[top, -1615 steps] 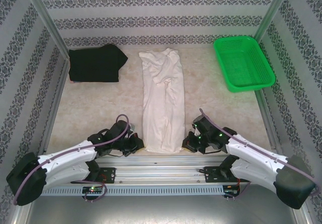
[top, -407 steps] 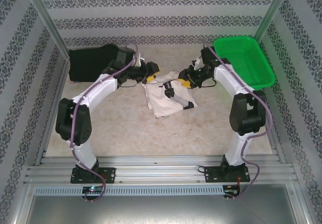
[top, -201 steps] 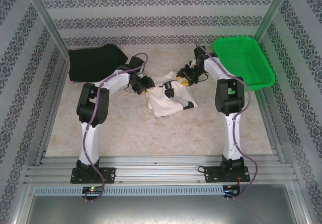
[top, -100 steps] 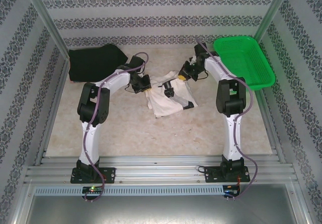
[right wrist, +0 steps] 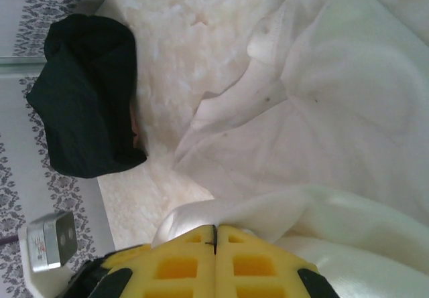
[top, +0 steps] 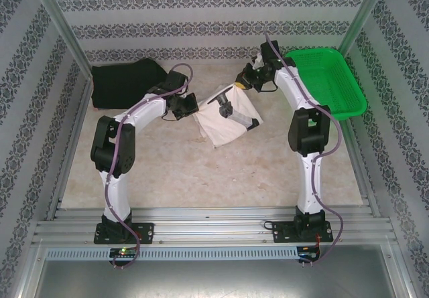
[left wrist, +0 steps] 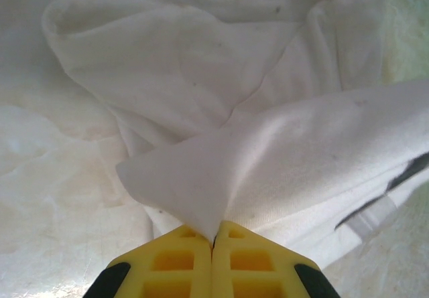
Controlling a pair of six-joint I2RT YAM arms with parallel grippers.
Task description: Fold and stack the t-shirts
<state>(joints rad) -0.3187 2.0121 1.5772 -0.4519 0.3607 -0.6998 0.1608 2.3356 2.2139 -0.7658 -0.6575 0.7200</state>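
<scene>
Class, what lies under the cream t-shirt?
Pale table shows around the cream t-shirt, whose edges the left gripper and right gripper pinch shut. Anything beneath the cloth itself is covered.

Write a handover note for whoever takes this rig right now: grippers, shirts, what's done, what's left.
Grippers: the left gripper is shut on a corner of the cream t-shirt; the right gripper is shut on another edge of it.
Shirts: the cream t-shirt is mid-table toward the far side, partly folded, held between both grippers. The black t-shirt is folded in the far left corner, apart from it. The green basket sits far right.
Done: cream fold started.
Left: finish that fold, stack them.
</scene>
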